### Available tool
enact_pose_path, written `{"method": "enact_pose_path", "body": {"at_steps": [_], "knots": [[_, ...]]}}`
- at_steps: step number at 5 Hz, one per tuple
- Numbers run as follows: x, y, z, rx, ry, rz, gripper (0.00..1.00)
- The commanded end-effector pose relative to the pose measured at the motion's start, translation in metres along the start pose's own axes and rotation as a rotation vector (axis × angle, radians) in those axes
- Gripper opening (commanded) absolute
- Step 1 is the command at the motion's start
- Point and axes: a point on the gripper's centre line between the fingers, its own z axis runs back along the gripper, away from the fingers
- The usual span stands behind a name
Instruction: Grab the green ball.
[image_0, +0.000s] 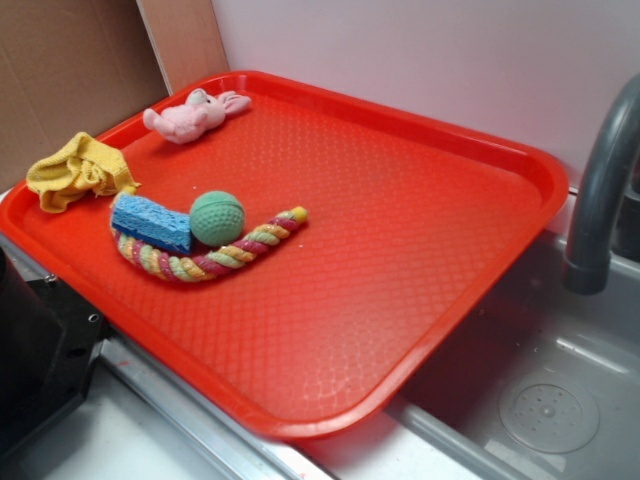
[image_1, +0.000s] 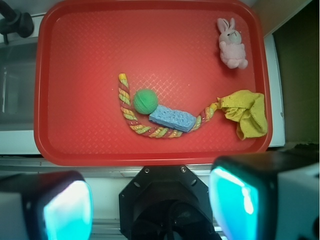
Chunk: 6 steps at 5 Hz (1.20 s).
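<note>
Green ball nested in the rope's curve, ahead of and well below the spread jaws.

The small matte teal-green ball (image_1: 145, 101) sits on the red plastic tray (image_1: 80, 45), touching one end of the blue rectangular sponge (image_1: 172, 119) and cupped by the striped, curved braided rope (image_1: 131, 116). In the wrist view the gripper (image_1: 150, 202) hangs high, off the tray's near edge, its two pads wide apart and empty; the ball lies straight ahead, roughly on their centreline. Reaching it likely means moving forward and down.
</note>
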Motion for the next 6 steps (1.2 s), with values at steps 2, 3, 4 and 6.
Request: {"method": "enact_pose_path", "body": {"at_steps": [2, 3, 4, 6], "knots": [[0.021, -0.002, -0.045, -0.062, -0.037, -0.248, 1.0], [0.031, 0.0, -0.083, -0.076, 0.002, -0.455, 1.0], [0.05, 0.004, -0.129, -0.07, 0.082, -0.535, 1.0], [0.045, -0.001, -0.201, -0.055, 0.127, -0.613, 1.0]]}}
